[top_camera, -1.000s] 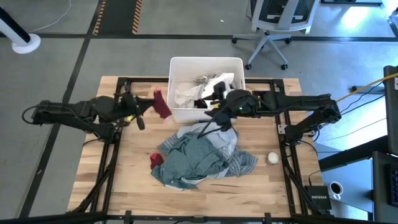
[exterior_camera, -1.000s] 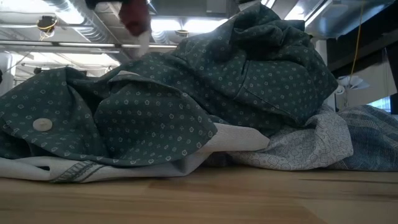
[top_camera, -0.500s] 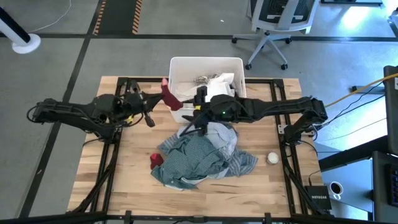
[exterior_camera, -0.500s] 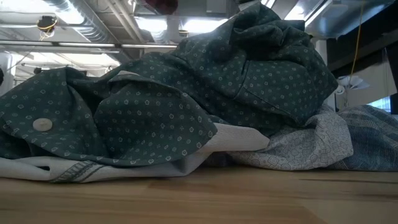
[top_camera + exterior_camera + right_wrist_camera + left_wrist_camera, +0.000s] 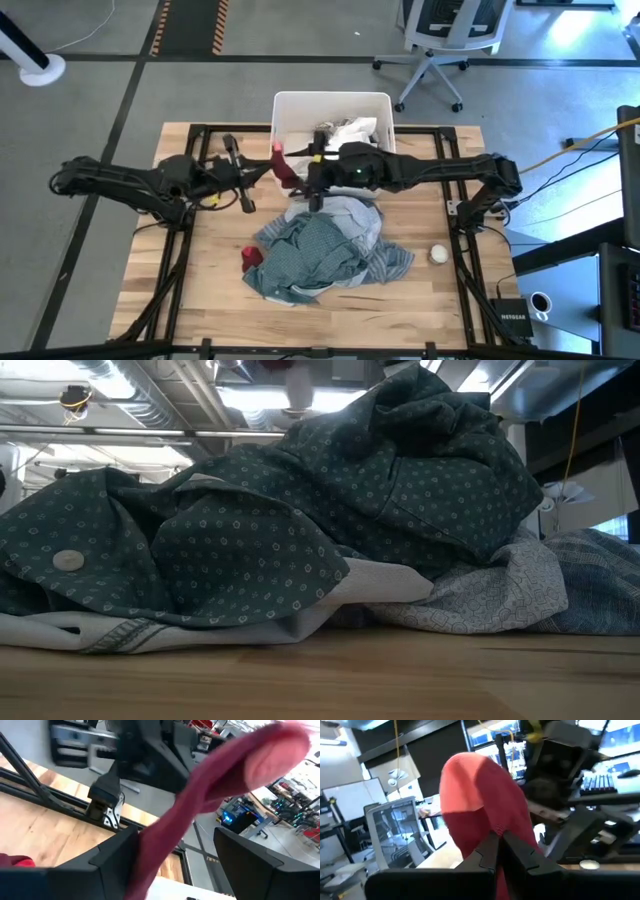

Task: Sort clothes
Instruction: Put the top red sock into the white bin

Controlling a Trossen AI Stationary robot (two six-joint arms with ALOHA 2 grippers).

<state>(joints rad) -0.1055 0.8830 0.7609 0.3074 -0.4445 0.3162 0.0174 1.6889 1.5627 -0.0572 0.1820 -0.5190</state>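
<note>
Moved since the earlier views: red garment (image 5: 283,165), carried by the left arm from the tub's 9 o'clock side to its front-left corner; right arm swung across to meet it.

Left fingers (image 5: 498,846): pressed together, pinching the red garment's lower part; cloth stands up from the pinch.
Right fingers (image 5: 170,851): spread wide, one either side of the hanging red cloth, nothing gripped.
Step in hand, as judged: handover, or a drop into the white tub (image 5: 375,100). Done well, the right fingers would close on the cloth clear of the left pinch before the left lets go.
Remaining clothes (image 5: 325,250): heaped at the surface's (image 5: 220,300) centre; second red piece (image 5: 251,257) at the heap's 9 o'clock.
Room: the grippers are near each other over the tub's edge, little slack; bare surface at 3 and 9 o'clock of the heap.
</note>
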